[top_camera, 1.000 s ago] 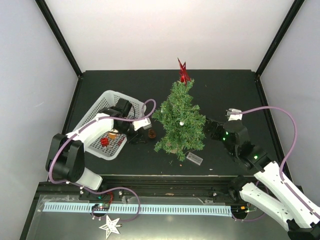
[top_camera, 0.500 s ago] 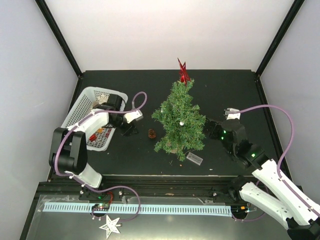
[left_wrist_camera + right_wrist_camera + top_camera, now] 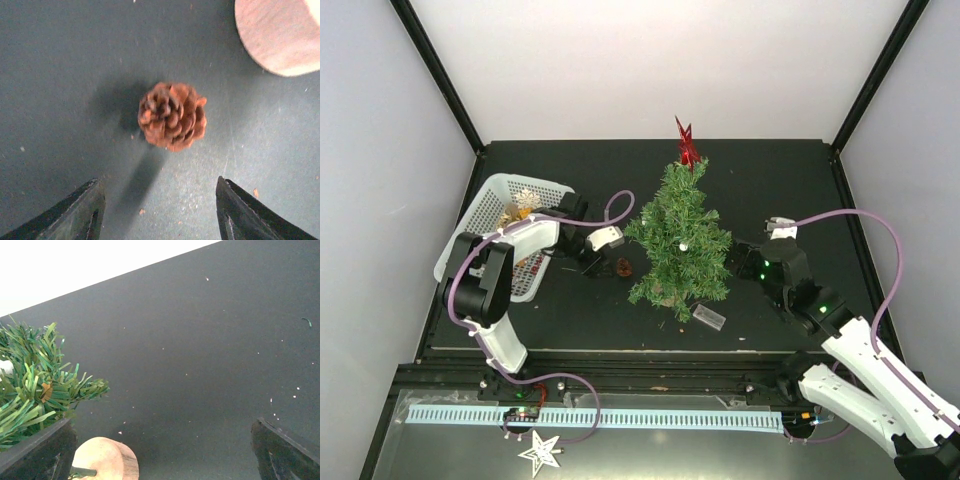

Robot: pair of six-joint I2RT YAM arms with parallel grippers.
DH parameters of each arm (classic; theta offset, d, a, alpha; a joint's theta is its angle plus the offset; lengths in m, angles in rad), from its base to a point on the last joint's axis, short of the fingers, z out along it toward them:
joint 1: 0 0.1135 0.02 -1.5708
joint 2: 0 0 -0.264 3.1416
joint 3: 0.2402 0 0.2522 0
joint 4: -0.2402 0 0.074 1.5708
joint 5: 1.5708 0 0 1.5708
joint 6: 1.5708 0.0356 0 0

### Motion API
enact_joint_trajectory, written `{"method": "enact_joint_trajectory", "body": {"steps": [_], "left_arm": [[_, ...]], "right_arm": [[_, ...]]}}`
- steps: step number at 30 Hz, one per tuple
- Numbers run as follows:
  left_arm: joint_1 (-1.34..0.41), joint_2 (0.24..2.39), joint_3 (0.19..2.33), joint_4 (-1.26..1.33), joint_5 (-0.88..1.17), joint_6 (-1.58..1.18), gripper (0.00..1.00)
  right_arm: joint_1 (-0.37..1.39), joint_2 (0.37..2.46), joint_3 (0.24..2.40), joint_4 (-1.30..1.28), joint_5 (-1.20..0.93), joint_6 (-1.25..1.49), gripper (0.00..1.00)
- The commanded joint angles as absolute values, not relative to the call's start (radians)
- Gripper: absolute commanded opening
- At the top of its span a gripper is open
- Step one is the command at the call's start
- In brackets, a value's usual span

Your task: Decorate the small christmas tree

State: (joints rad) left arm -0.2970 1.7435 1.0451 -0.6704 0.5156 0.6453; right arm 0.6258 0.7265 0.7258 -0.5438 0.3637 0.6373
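The left edge cuts off the small christmas tree (image 3: 35,385).

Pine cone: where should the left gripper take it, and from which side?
Pinch the pine cone across its round middle, probably straight down from above: it lies free on the table, clear of the tree's wooden base, and the open left gripper is wider.

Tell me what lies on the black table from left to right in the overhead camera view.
White plastic lattice basket → left gripper, jaws open → brown pine cone → small green bristly christmas tree → right gripper.
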Motion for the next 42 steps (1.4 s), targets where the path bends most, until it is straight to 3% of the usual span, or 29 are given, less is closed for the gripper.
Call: {"method": "enact_joint_trajectory", "body": {"steps": [1,15,23,30,33,38,42], "left_arm": [[-0.314,1.761,1.114,-0.633,0.578,0.608,0.63],[-0.324,1.818,1.125,-0.578,0.639,0.579,0.65],[-0.327,1.838,1.144,-0.589,0.673,0.577,0.53],[-0.328,1.863,1.167,-0.623,0.692,0.593,0.57],[-0.328,1.880,1.184,-0.642,0.697,0.600,0.52],[-0.328,1.893,1.197,-0.656,0.700,0.603,0.34],[-0.327,1.884,1.184,-0.644,0.701,0.600,0.29]], "right_arm": [[0.621,0.725,0.711,-0.514,0.364,0.647,0.95],[0.620,0.732,0.699,-0.499,0.361,0.640,0.95],[0.620,0.737,0.688,-0.494,0.362,0.641,0.95],[0.620,0.753,0.686,-0.485,0.358,0.641,0.96],[0.618,0.755,0.686,-0.485,0.359,0.640,0.96],[0.619,0.755,0.685,-0.487,0.366,0.637,0.95],[0.620,0.758,0.684,-0.485,0.367,0.636,0.95]]}}
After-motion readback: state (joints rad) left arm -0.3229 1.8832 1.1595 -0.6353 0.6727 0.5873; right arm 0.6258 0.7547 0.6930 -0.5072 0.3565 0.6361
